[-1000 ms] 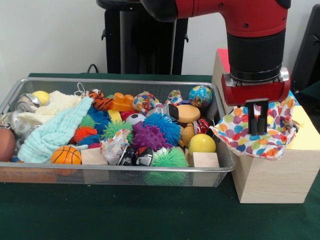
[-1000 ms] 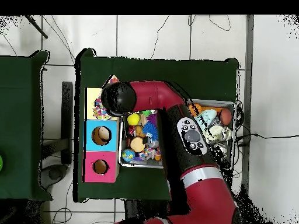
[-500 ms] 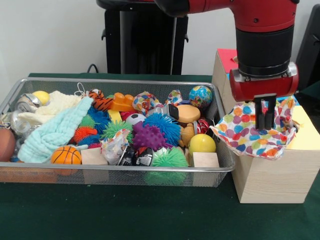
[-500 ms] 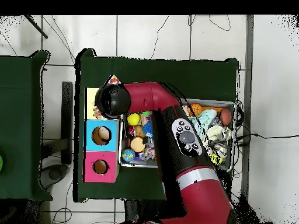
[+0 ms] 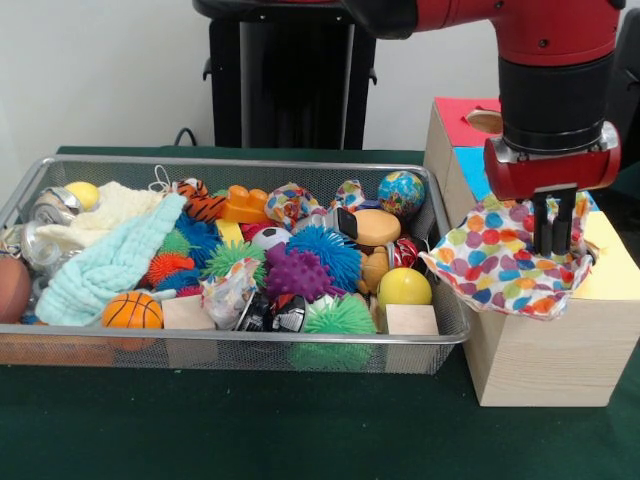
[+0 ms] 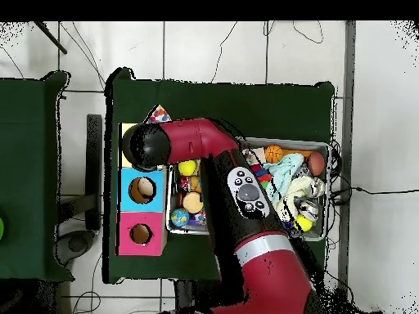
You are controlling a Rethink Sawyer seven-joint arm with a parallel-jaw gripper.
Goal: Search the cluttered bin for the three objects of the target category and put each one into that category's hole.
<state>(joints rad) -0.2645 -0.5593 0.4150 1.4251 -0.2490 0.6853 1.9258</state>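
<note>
A dotted cloth (image 5: 505, 265) lies spread over the yellow-topped box (image 5: 612, 268) and hangs over its left edge; it hides the hole. My gripper (image 5: 553, 240) stands upright over the cloth's right part, fingers together, tips down at the fabric. Whether they pinch the cloth I cannot tell. Two more dotted cloth bundles (image 5: 290, 203) (image 5: 350, 193) lie at the back of the wire bin (image 5: 230, 342). In the overhead view the arm's wrist (image 6: 146, 147) covers the gripper and the yellow box; one cloth corner (image 6: 159, 114) sticks out.
The bin holds spiky balls, a mint towel (image 5: 110, 265), a cream knitted cloth (image 5: 105, 215), a small basketball (image 5: 132, 311), a yellow ball (image 5: 404, 287) and wooden blocks. The blue-topped box (image 6: 141, 190) and red-topped box (image 6: 139, 234) stand beside the yellow one.
My gripper has slid right across the top of the yellow box, fingers still together. The dotted cloth has stayed where it lay.
</note>
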